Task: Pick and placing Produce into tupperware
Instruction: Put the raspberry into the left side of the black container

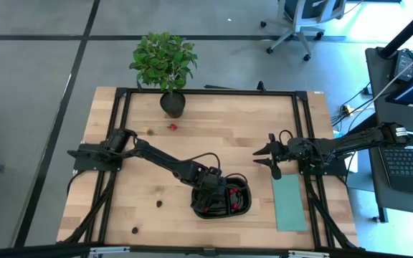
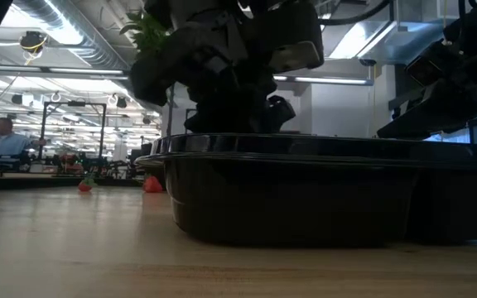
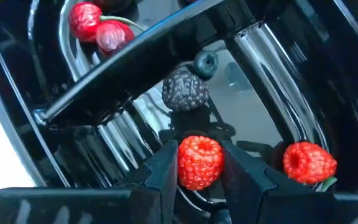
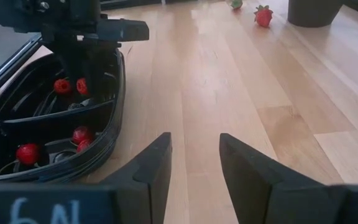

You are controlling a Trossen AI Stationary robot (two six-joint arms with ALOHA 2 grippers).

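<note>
A raspberry (image 3: 199,162) is held between the jaws of the left gripper (image 3: 199,171), which hangs low inside the black tupperware (image 1: 244,208) near the desk's front edge, right of centre. In the left wrist view the compartment below already holds a second raspberry (image 3: 309,163), a blackberry (image 3: 185,94) and a blueberry (image 3: 206,63); two red pieces (image 3: 95,28) lie beyond the centre divider (image 3: 135,68).

The step in hand is judged to be the release. It is best done with the berry kept low over a bare patch of the tray floor, clear of the divider, so that it is not bounced out. The jaws should be opened only slightly and evenly, since soft fruit may cling to one finger. The lift afterwards should be straight up, so the light container is not dragged.

The right gripper (image 1: 269,159) waits over the desk's right part, beside the teal mat (image 1: 290,204), its jaws narrowly apart and empty. Loose produce is seen at the rear edge by the potted plant (image 1: 165,64), a red piece (image 1: 172,127) among it, with dark pieces (image 1: 159,203) toward the front-left corner.
</note>
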